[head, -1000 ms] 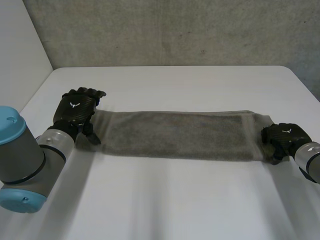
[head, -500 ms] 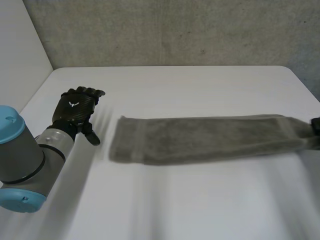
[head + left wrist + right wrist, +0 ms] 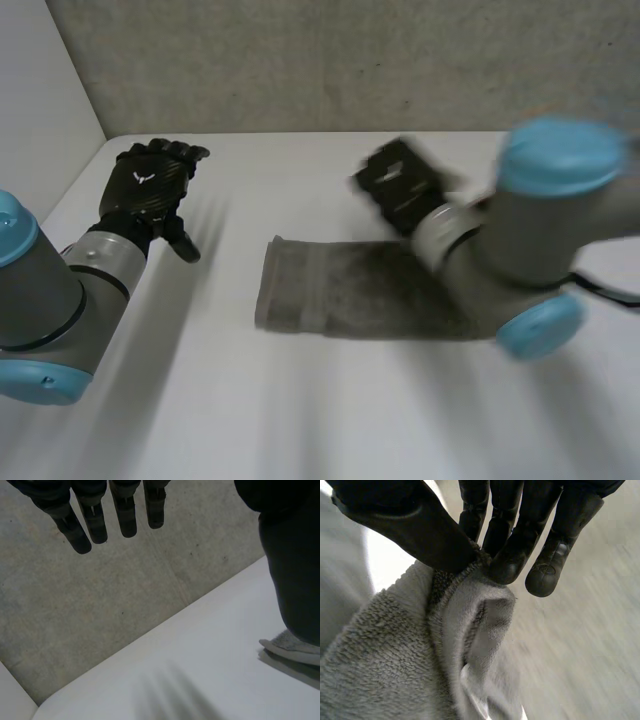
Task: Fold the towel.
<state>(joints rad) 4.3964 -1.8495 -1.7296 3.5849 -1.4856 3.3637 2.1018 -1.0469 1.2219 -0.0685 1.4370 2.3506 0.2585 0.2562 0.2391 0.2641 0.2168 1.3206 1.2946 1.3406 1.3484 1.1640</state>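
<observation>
Carrying pinched end of grey terry towel across mid white worktop in black right robot hand, halving its length; let go by black left robot hand, fingers straight, at worktop's left side.

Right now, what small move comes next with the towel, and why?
Probably carry the pinched end across to the free end of the towel: the right hand pinches it short of that edge, and the left hand is open, off the cloth.
</observation>
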